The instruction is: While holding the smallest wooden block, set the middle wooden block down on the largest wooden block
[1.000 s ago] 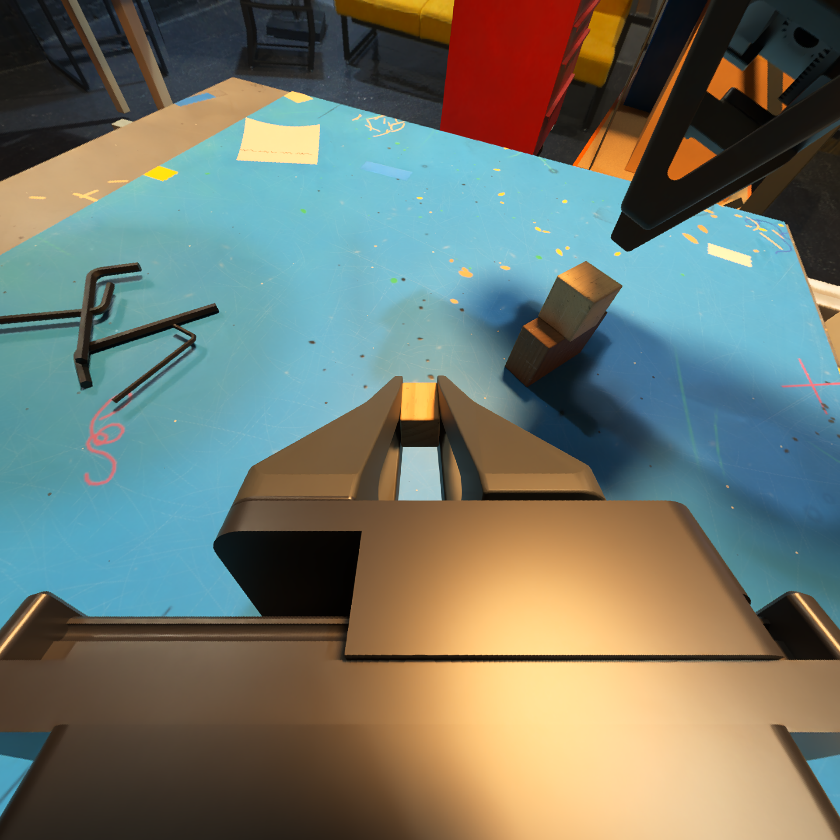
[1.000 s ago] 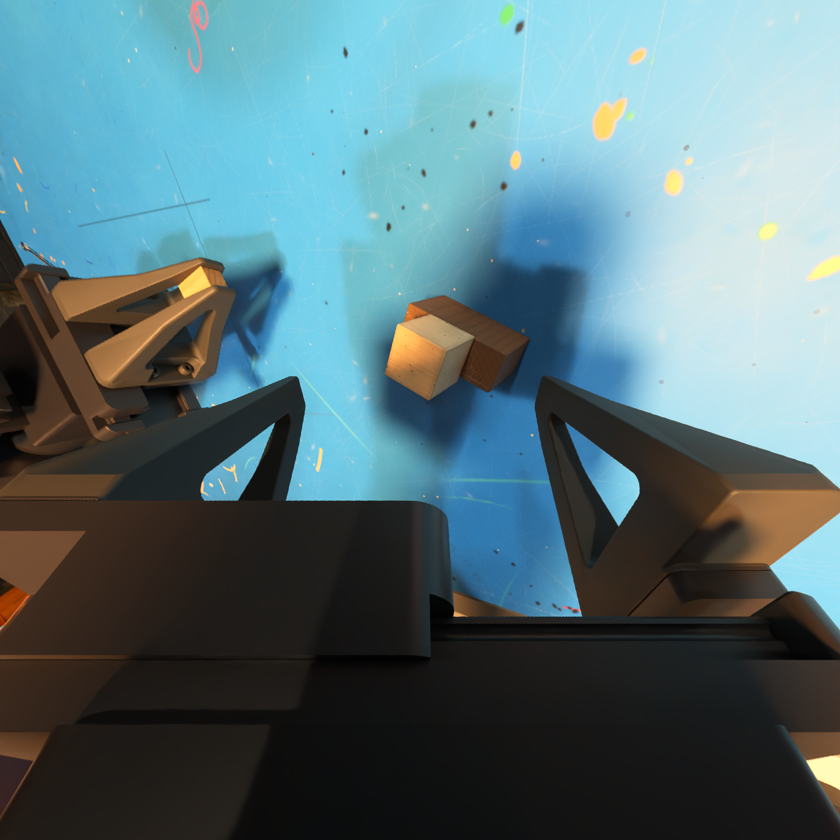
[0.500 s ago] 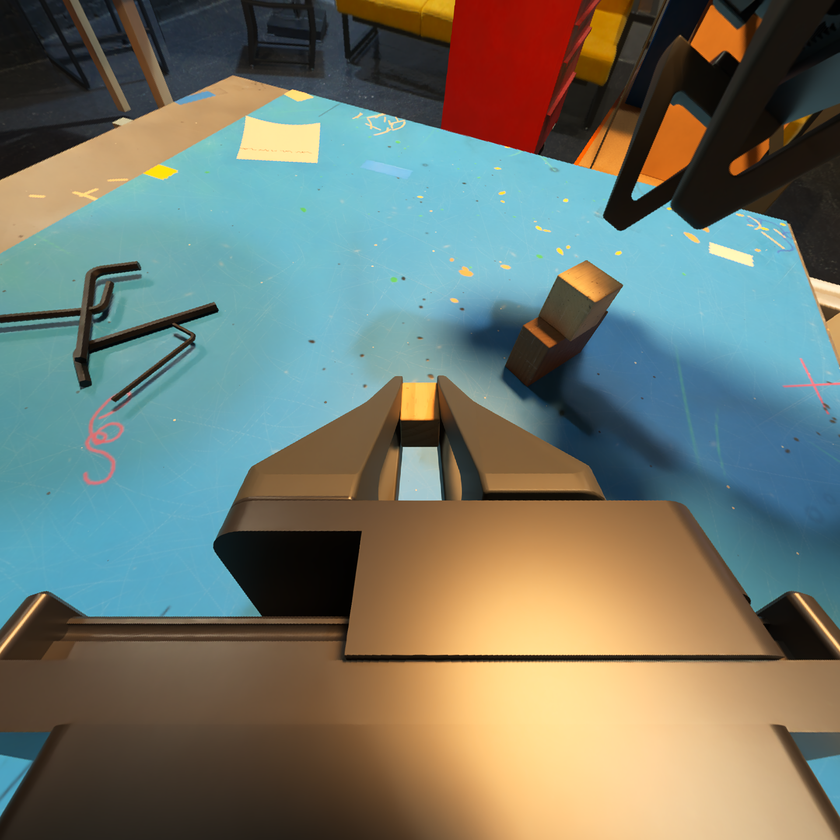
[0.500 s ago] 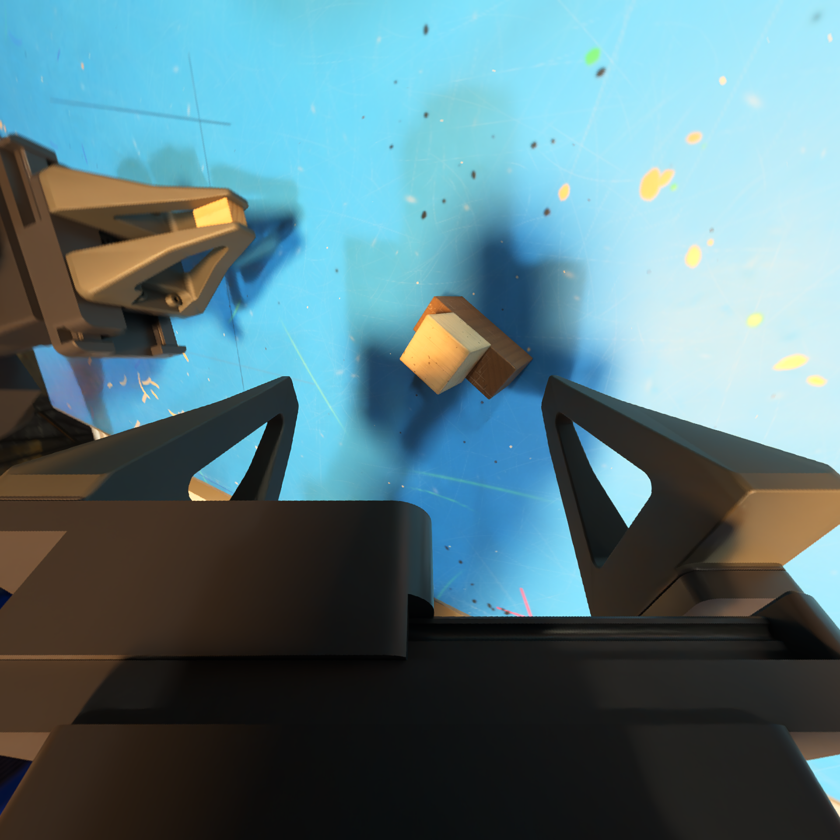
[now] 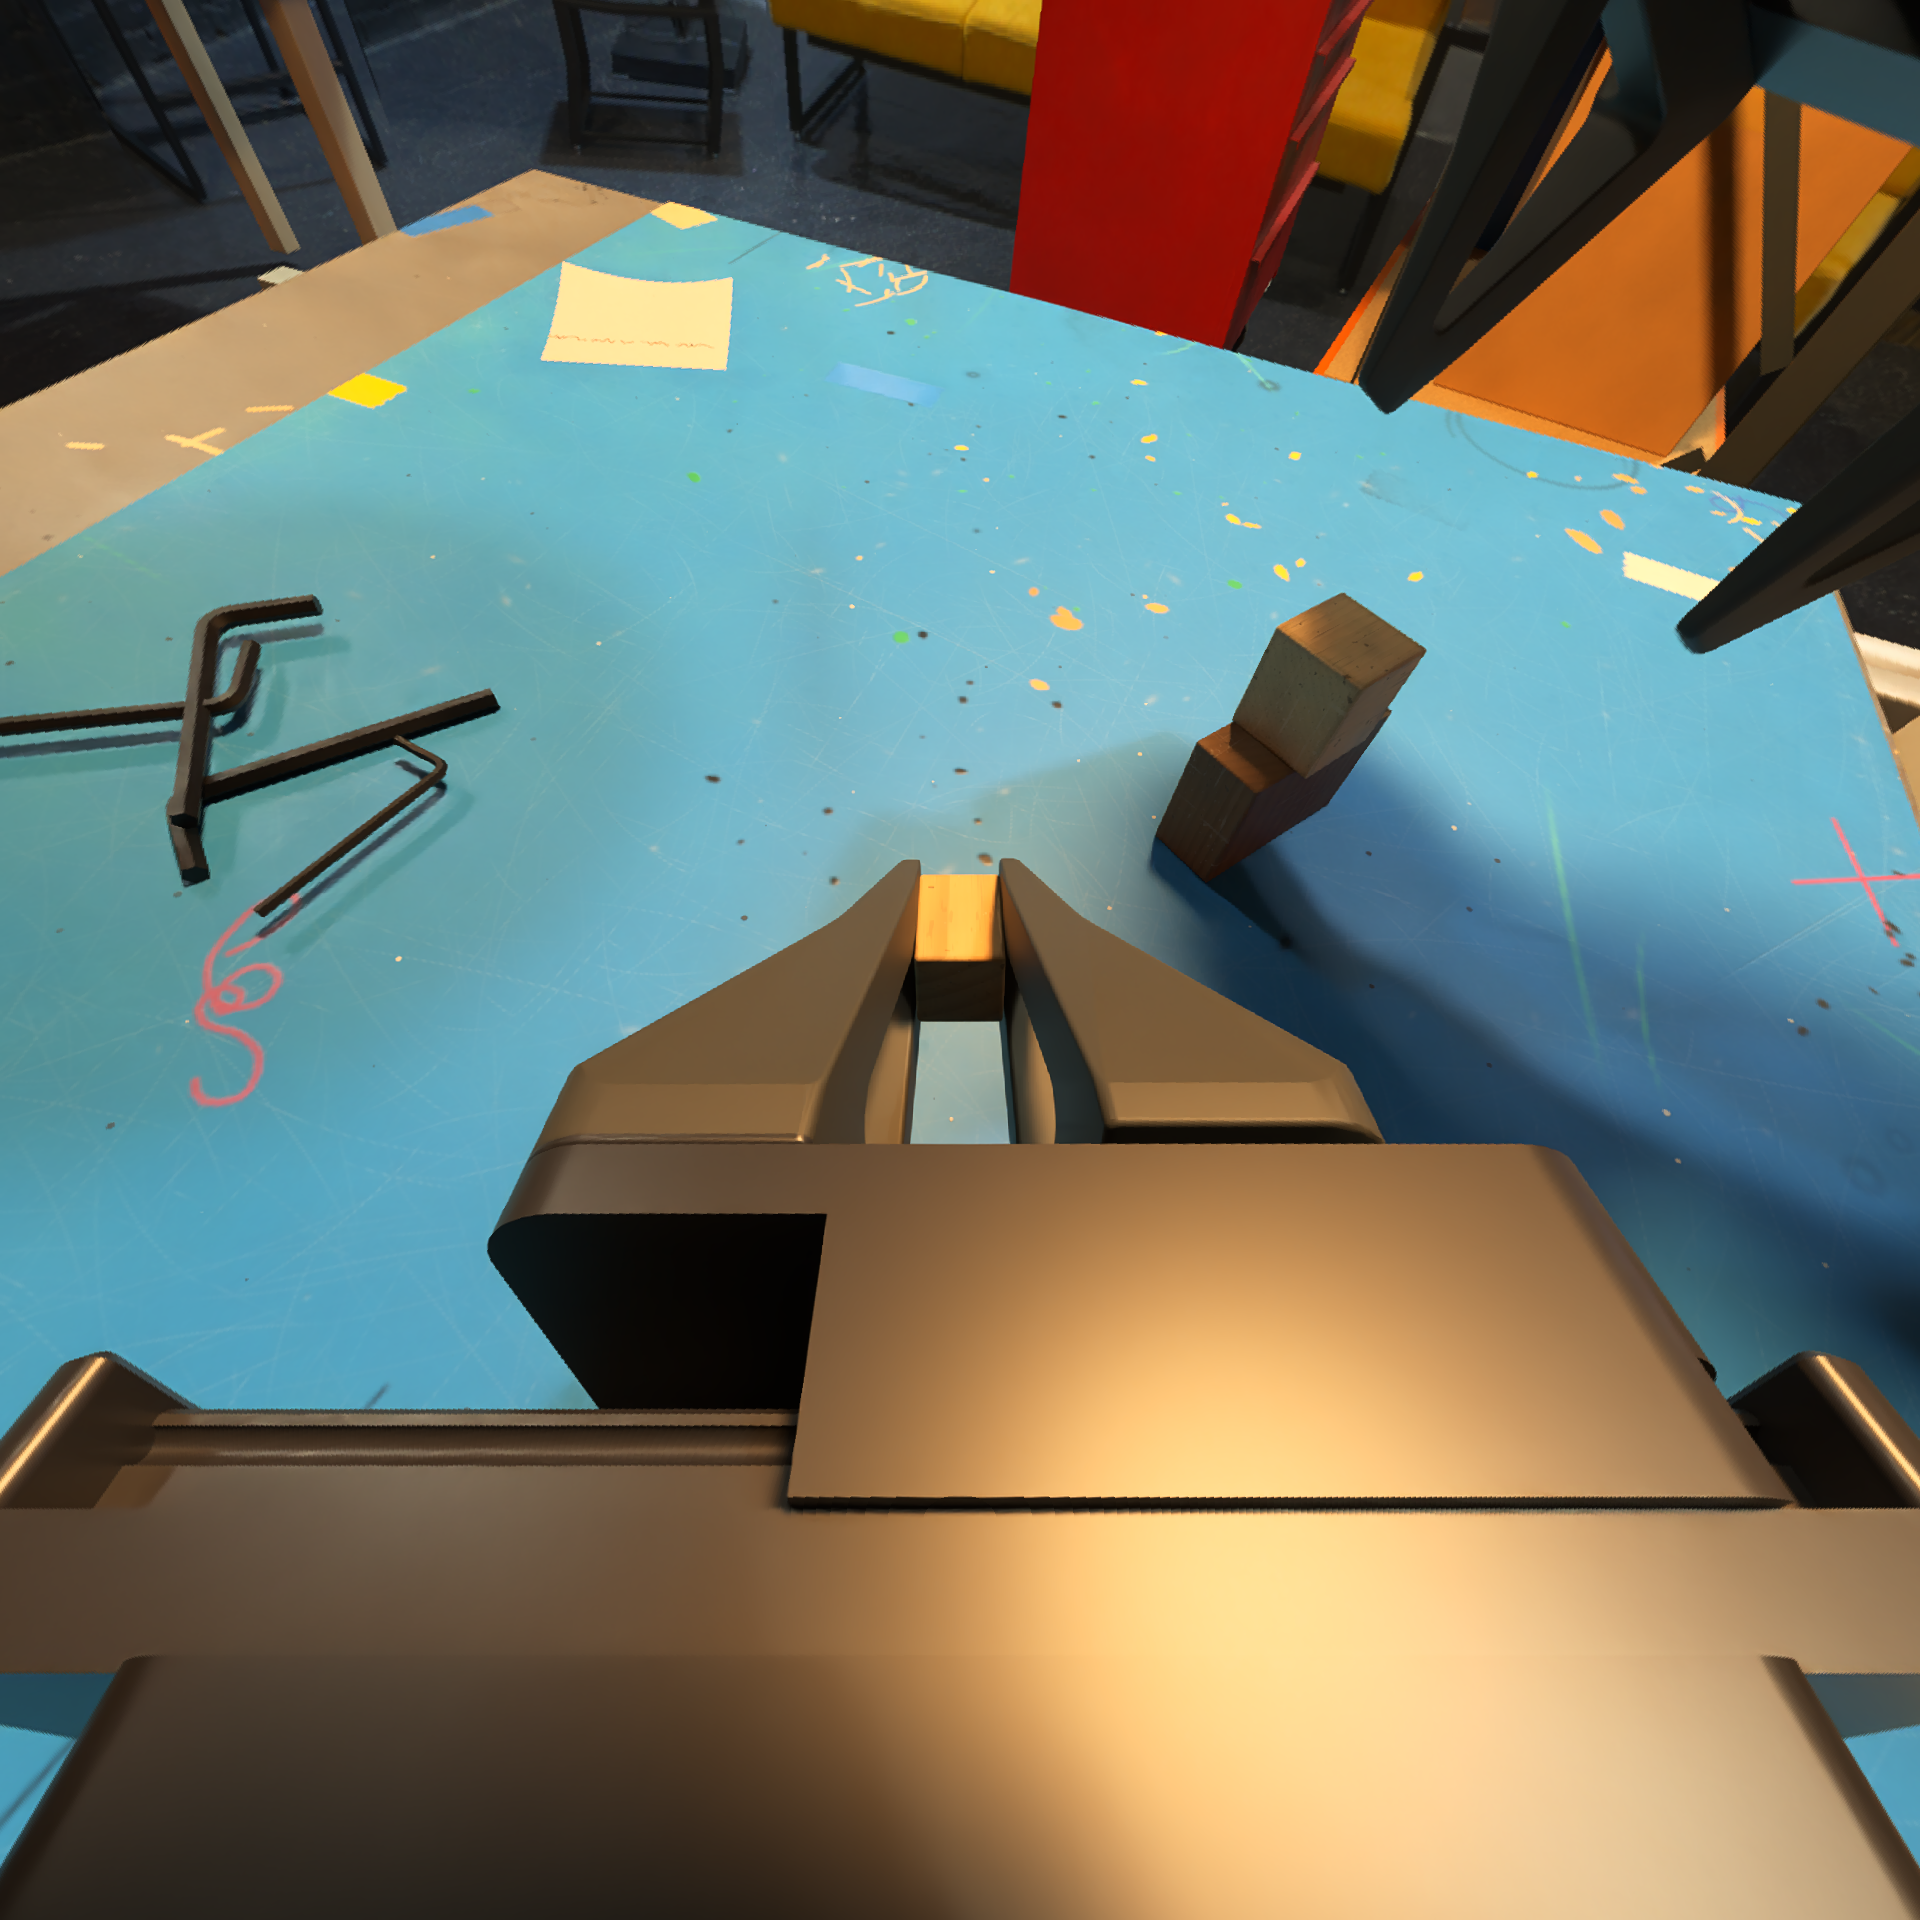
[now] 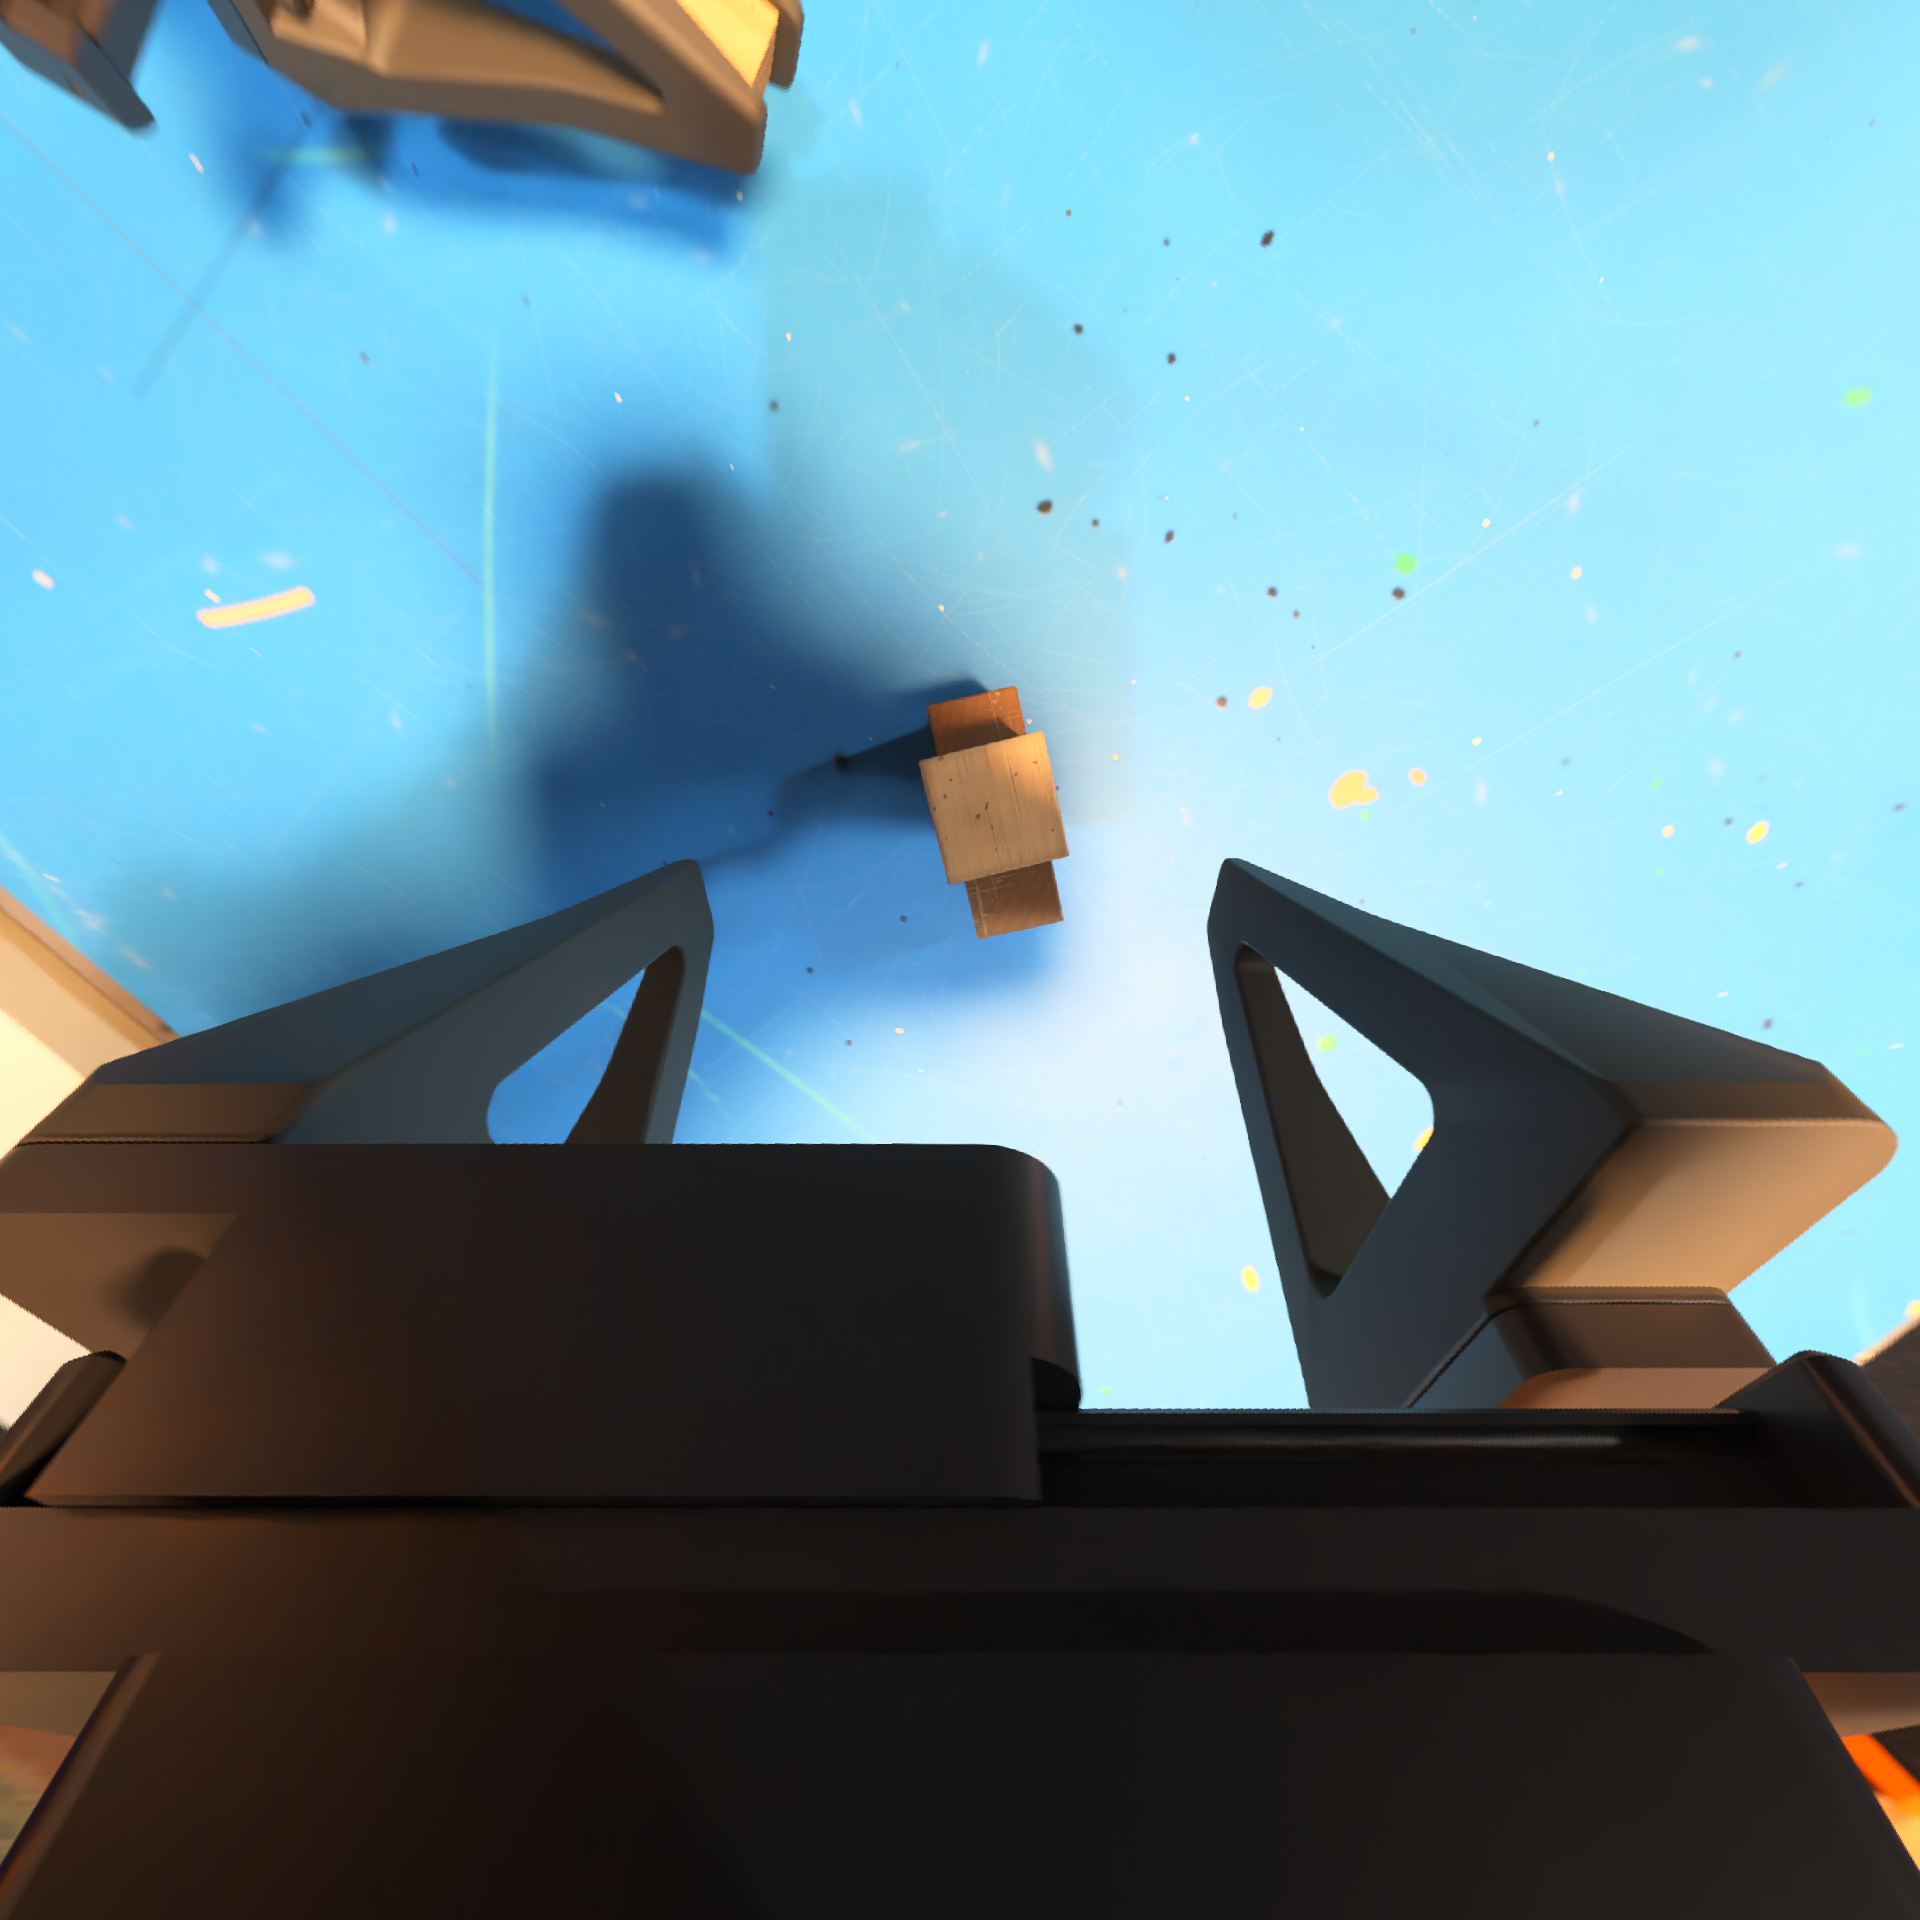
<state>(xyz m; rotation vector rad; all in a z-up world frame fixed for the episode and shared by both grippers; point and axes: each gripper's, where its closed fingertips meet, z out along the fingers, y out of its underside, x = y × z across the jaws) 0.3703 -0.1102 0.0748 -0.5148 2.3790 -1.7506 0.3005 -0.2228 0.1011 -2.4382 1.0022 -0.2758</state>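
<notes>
My left gripper [image 5: 958,868] is shut on the smallest wooden block [image 5: 956,935], a pale cube, and holds it above the blue table [image 5: 727,644]. The middle block [image 5: 1325,681], pale wood, rests on the largest block [image 5: 1242,805], dark brown, to the right of my left fingers. In the right wrist view the middle block [image 6: 992,805] lies across the largest block [image 6: 1013,902] far below. My right gripper [image 6: 961,868] is open and empty high above them. Its dark fingers [image 5: 1558,208] show at the top right of the left wrist view. The left gripper also shows at the top left of the right wrist view [image 6: 769,42].
Several black hex keys [image 5: 270,748] lie at the left of the table. A pale paper sheet [image 5: 639,317] lies at the far side. A red upright panel [image 5: 1143,156] stands beyond the far edge. A tan board [image 5: 208,364] borders the table's left.
My right gripper has risen away from the stacked blocks and turned, staying open. The left gripper and its small block have not moved. The stack stays put.
</notes>
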